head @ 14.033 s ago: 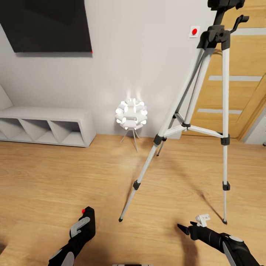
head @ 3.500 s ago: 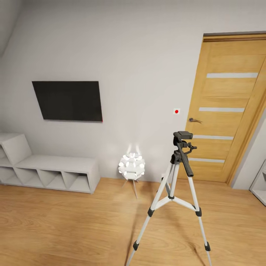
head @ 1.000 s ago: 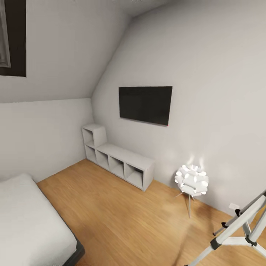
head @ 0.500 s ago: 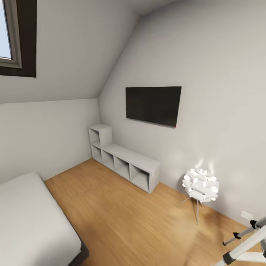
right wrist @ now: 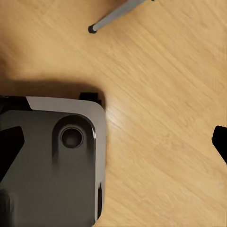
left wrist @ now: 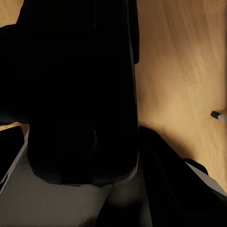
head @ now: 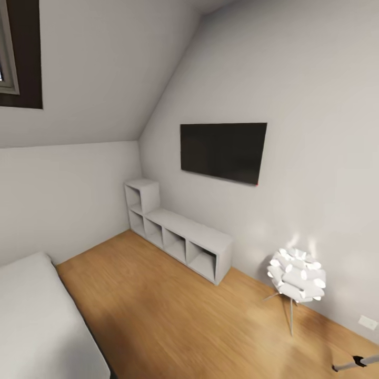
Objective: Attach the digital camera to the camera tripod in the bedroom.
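In the head view only one black-tipped foot of the camera tripod (head: 358, 362) shows, at the lower right edge on the wood floor. In the left wrist view the black boxy digital camera (left wrist: 80, 90) sits close in front of the lens, and my left gripper (left wrist: 85, 151) is shut on it. Beyond it a tripod foot (left wrist: 217, 115) rests on the floor. In the right wrist view my right gripper (right wrist: 113, 142) is open and empty over the floor, a black fingertip (right wrist: 220, 139) at each side of the picture. A silver tripod leg (right wrist: 109, 20) ends in a black foot there.
White cube shelves (head: 181, 239) run along the wall under a black wall screen (head: 223, 151). A glowing white lamp (head: 296, 276) on thin legs stands to the right. A white bed (head: 37, 321) lies at lower left. My grey base (right wrist: 52, 161) shows below the right arm.
The head view has swung left, so the tripod has slid out toward the lower right edge and the shelves and lamp have shifted right. Nothing in the room itself has moved.
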